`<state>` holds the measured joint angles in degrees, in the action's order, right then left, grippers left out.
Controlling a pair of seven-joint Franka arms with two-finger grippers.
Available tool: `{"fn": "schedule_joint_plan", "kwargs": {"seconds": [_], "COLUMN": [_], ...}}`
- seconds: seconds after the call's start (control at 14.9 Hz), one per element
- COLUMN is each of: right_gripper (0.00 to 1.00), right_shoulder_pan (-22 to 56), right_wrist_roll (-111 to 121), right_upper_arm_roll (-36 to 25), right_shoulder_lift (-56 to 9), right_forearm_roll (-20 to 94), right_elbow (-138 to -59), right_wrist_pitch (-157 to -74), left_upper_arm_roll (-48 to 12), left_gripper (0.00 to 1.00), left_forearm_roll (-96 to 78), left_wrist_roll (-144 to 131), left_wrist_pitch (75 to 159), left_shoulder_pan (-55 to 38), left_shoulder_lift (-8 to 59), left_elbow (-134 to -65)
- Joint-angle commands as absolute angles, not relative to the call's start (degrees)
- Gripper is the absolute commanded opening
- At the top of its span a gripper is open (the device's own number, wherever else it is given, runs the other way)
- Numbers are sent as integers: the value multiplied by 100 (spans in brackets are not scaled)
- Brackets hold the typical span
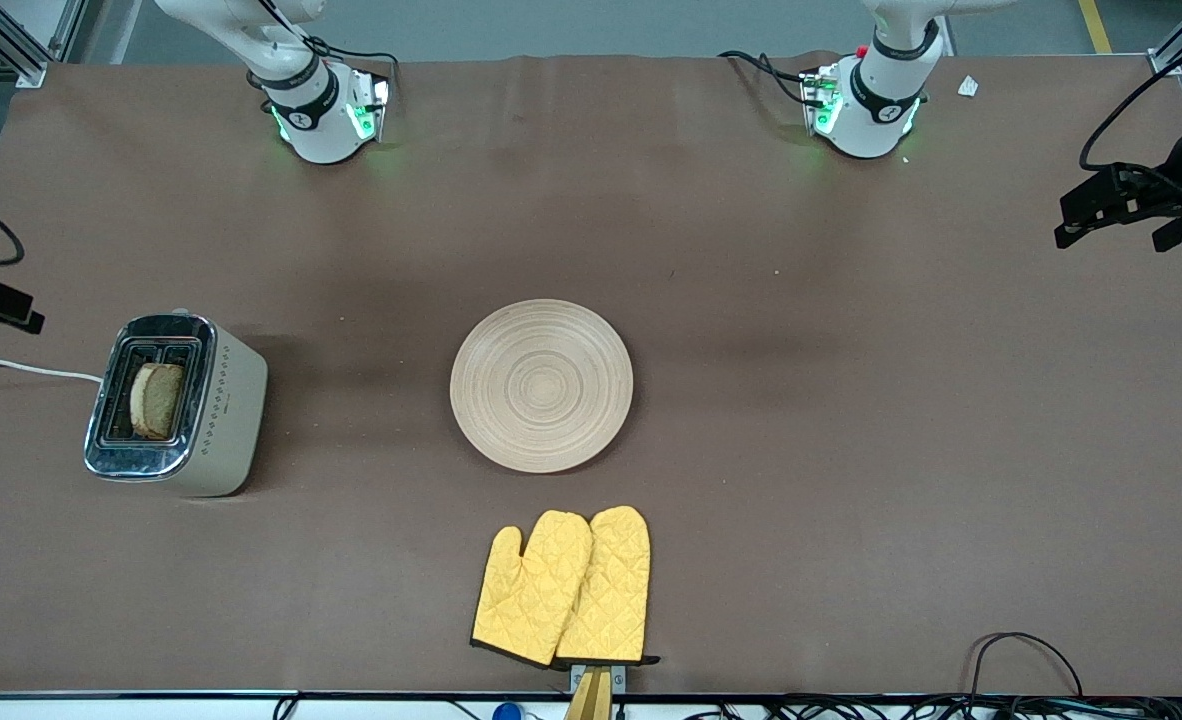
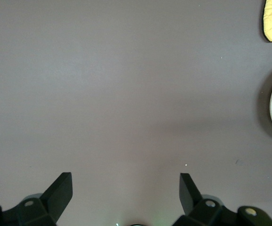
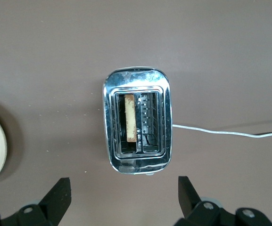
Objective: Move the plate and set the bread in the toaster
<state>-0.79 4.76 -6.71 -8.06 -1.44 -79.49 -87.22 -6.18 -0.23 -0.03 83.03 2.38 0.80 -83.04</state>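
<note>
High over the toaster (image 3: pixel 136 125), whose slot already holds the bread (image 3: pixel 131 124), the right gripper (image 3: pixel 124 194) hangs spread and empty, like the left gripper (image 2: pixel 126 190) over bare table (image 2: pixel 126 94), the plate (image 1: pixel 541 385) lying mid-table, so the task looks done.

A pair of yellow quilted oven mitts (image 1: pixel 563 588) lies flat on the brown worktop (image 1: pixel 851 420), at about six o'clock of its middle, close to the edge nearest the front camera. The two mitts overlap, side by side, and their dark-trimmed cuffs point to that edge.
</note>
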Motion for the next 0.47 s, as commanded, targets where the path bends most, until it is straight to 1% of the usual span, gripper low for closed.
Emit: {"fn": "schedule_joint_plan", "kwargs": {"seconds": [0.0,0.13,0.4], "right_gripper": [100,100,100], "right_shoulder_pan": [17,18,-17], "right_wrist_roll": [492,492,422], "right_upper_arm_roll": [-615,-598,-589], "right_shoulder_lift": [-176,17,44], "right_forearm_roll": [-272,-220,-37], "right_elbow": [-8718,-9112,-9150], "right_wrist_pitch": [-8930,-9139,-9106], "left_upper_arm_roll": [-624,-624,-624], "left_gripper": [100,100,100], "left_forearm_roll": [-88,-53,-18], "left_wrist_roll": [62,62,53], "left_wrist_pitch": [8323,8323,8314], "left_shoulder_pan": [272,272,272], "left_shoulder_lift": [88,97,97], "left_elbow": [-8262,-8262,-8262]}}
